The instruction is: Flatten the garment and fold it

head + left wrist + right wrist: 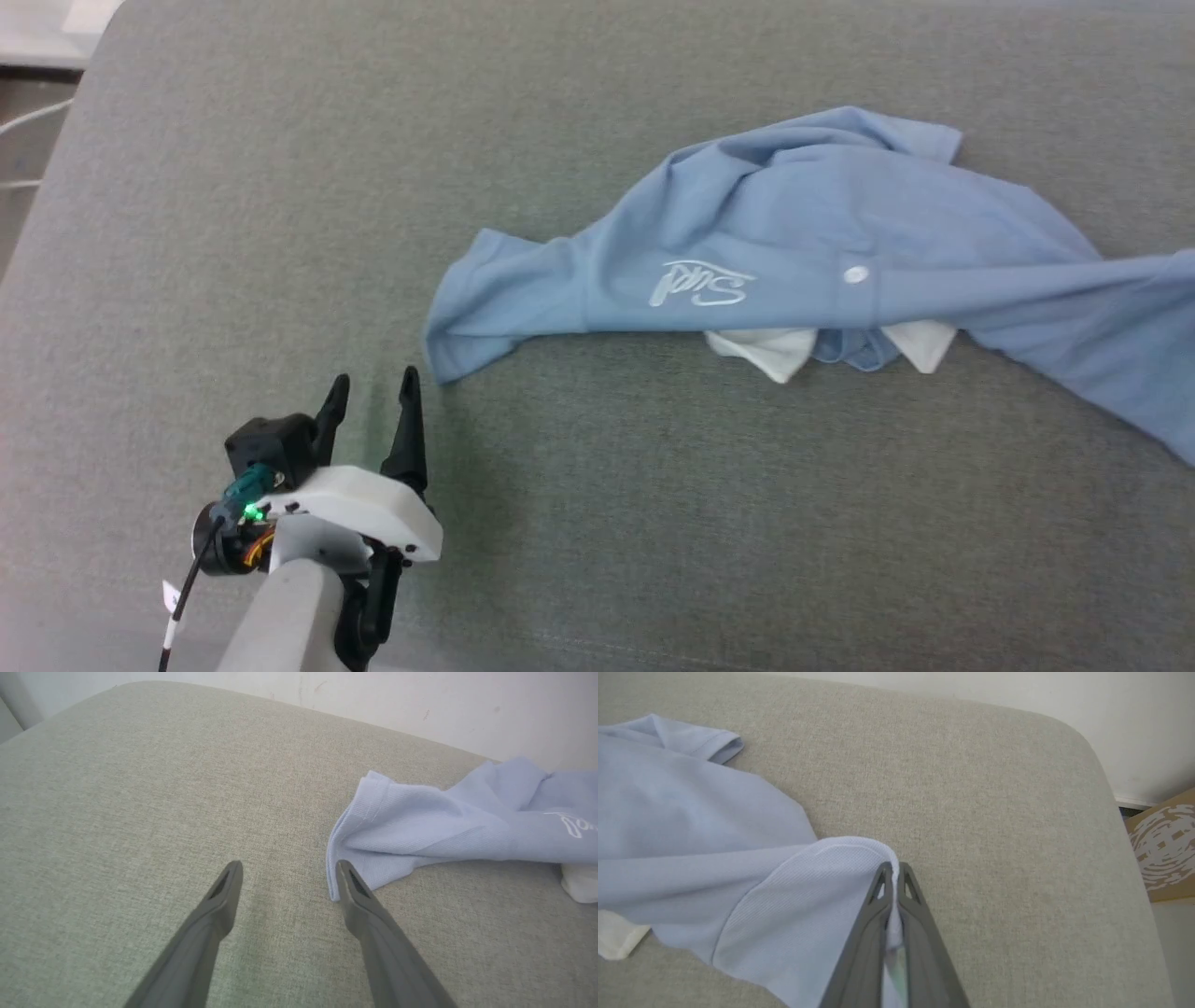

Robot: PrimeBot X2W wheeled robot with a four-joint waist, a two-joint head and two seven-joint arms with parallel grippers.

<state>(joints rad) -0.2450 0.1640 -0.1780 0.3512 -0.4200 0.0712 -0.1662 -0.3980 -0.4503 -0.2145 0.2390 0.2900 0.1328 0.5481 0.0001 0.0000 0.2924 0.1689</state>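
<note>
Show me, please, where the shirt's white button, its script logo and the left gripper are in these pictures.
white button (855,274), head view, the button's centre.
script logo (702,285), head view, middle of the lettering.
left gripper (374,376), head view, midway between its open jaws' tips.

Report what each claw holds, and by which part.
The right claw pinches the garment by a fold at its edge; the left claw stands open, holding nothing.
</note>
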